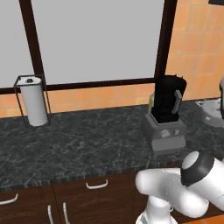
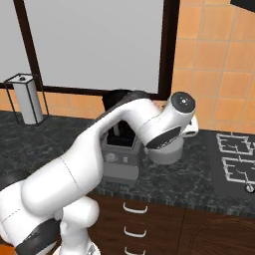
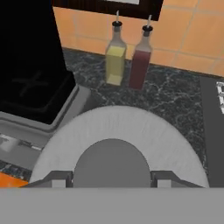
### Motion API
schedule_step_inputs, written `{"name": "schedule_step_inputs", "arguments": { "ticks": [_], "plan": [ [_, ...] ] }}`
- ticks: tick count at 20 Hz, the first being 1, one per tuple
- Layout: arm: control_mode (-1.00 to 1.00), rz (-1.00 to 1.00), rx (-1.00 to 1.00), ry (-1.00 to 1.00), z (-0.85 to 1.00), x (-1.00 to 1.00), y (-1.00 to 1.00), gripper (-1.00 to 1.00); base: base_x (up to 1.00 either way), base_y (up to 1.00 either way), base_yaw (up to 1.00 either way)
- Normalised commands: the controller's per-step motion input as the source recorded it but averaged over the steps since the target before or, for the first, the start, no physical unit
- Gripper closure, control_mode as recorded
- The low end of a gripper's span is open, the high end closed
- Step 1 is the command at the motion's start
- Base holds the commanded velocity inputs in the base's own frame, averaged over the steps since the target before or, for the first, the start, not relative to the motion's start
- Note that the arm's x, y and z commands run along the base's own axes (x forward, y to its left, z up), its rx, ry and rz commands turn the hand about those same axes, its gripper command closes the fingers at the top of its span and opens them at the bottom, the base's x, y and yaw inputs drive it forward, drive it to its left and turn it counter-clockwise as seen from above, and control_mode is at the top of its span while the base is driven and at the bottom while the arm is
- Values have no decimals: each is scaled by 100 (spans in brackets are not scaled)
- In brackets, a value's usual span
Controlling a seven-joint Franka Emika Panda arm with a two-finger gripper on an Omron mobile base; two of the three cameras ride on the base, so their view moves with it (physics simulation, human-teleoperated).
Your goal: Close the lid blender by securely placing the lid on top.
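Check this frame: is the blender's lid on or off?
Off. The blender jar's top is uncovered, while the lid lies on the counter beside it, the pincer shut on its knob.

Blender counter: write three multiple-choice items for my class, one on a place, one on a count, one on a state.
1. Where is the lid? A beside the blender; B on top of its jar; C by the paper roll.
2. How many bottles stand at the wall? A one; B four; C two.
3. The gripper is: A wide open; B shut on the lid's knob; C holding a bottle.
Answers: A, the jar top stands open; C, one yellow, one red; B, finger tips flank the knob.
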Motion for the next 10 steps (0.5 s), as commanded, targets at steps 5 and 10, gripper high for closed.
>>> {"name": "schedule_step_inputs", "arguments": {
  "ticks": [5, 10],
  "plan": [
    [-100, 0, -3, -5, 100, -5, 32, 100, 0, 0, 0],
    [-100, 0, 0, -5, 97, -10, 19, 100, 0, 0, 0]
  ]
}}
